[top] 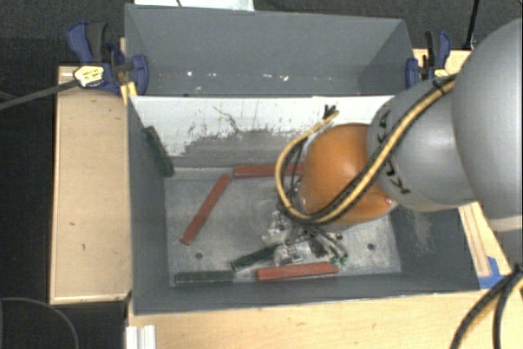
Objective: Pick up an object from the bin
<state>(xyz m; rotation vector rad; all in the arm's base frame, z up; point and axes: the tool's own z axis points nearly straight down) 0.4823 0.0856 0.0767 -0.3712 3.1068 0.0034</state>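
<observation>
You seem to be lining up a grasp: claw [298, 245] sitting low over a red stick [297, 272] and green stick [252, 260], open or closed unclear. Next, closing squarely, then lifting.

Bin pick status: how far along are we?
Done: the gripper is down inside the grey metal bin, near its front. In hand: it sits right over a flat red stick and a dark green stick lying on the floor; a grasp isn't confirmable. Left: secure one and lift it out. The reddish-brown stick further left lies untouched.
</observation>
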